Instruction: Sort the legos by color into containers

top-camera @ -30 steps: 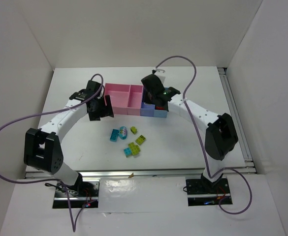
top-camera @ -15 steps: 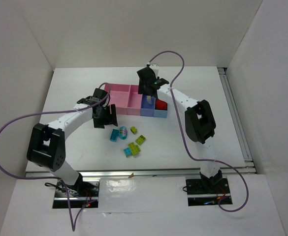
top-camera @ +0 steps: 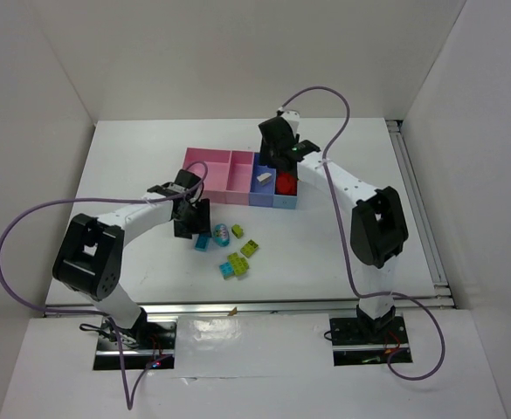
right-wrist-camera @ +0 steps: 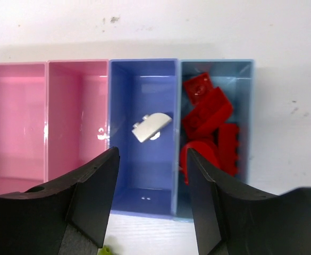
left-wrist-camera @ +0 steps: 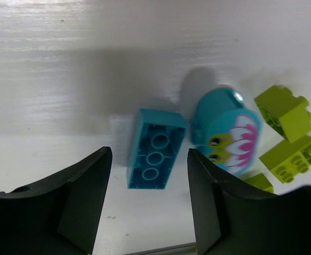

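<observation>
- Top external view: a white tabletop (top-camera: 133, 157) carries everything. The left arm (top-camera: 133, 214) bends in toward the loose legos, and the right arm (top-camera: 342, 183) reaches over the tray.
- The containers (top-camera: 210, 166) are four joined open bins in one row at mid-tabletop. In the right wrist view they run left to right: an outer pink bin (right-wrist-camera: 17, 117), an inner pink bin (right-wrist-camera: 78, 117), a blue bin (right-wrist-camera: 144, 79) and a light blue bin (right-wrist-camera: 245, 106).
- The right jaws are spread wide and hold nothing. They hang above the tray with the blue bin centred between the two fingers.
- The left jaws are spread wide and low over the tabletop, one finger on each side of a teal brick (left-wrist-camera: 156, 149), with nothing pinched. There is a clear gap on the left side. Whether the other finger touches the brick cannot be told.
- The red legos (right-wrist-camera: 208, 114) lie heaped in the light blue bin.
- A rounded teal piece (left-wrist-camera: 225, 133) with a pink flower print lies just beside the teal brick. Two lime green bricks (left-wrist-camera: 284, 111) lie on its far side.
- A teal-and-lime cluster (top-camera: 233, 266) sits nearer the arm bases.
- The teal brick lies with its hollow underside up.
- A beige piece (right-wrist-camera: 151, 126) lies alone in the blue bin.
</observation>
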